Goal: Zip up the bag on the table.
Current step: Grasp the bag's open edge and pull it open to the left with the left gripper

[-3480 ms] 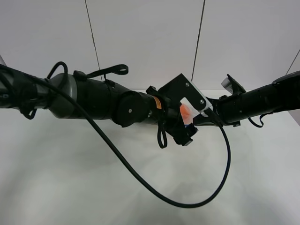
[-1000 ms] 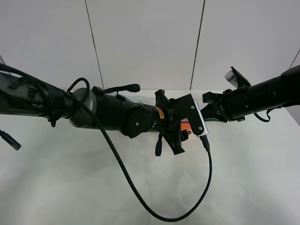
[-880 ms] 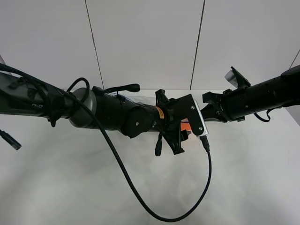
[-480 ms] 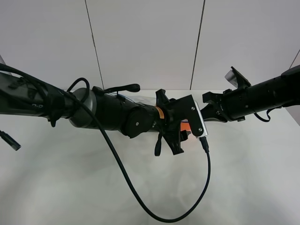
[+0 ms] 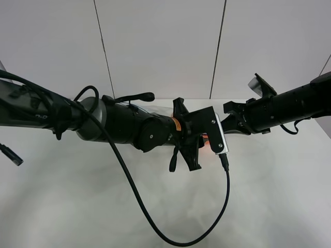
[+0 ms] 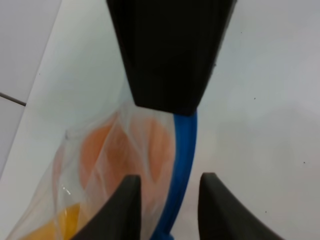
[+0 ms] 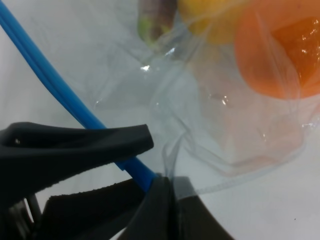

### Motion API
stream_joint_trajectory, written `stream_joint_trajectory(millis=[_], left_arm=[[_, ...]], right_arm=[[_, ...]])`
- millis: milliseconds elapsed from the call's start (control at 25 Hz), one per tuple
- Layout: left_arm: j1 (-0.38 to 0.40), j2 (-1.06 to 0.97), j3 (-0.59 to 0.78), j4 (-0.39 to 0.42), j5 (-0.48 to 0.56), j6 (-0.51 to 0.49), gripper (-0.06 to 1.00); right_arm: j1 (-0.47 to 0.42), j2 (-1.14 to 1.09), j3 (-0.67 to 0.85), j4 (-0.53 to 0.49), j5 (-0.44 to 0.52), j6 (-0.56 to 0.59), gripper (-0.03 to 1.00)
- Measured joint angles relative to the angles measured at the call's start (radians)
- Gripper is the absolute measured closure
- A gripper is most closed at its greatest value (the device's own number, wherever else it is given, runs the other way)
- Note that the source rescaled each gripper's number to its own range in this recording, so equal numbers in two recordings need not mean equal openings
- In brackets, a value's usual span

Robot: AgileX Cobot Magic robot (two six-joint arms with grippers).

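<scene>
The clear crinkly plastic zip bag (image 7: pixel 120 65) lies by the white desk's (image 5: pixel 77 206) far edge, midway. Right fingers (image 7: pixel 75 145) clench its blue zip strip's (image 6: pixel 184 150) end; left fingers (image 6: pixel 127 210) straddle the strip, apparently not yet pinching. Next: pinch and slide along it.

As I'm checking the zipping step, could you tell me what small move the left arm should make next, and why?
Probably close the left jaws on the blue zip strip: it runs between them with a gap showing, while the right jaws pinch it by the edge of the bag.
</scene>
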Motion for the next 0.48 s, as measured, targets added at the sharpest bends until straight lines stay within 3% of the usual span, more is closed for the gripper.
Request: stream_joint_trajectory(millis=[240,480], left_arm=[[0.0,0.0,0.0,0.0,0.0,0.014,0.9],[0.0,0.0,0.0,0.0,0.001,0.032,0.94]], right_arm=[[0.0,0.0,0.0,-0.001,-0.003,0.0,0.97],[0.0,0.0,0.0,-0.003,-0.007,0.0,0.97]])
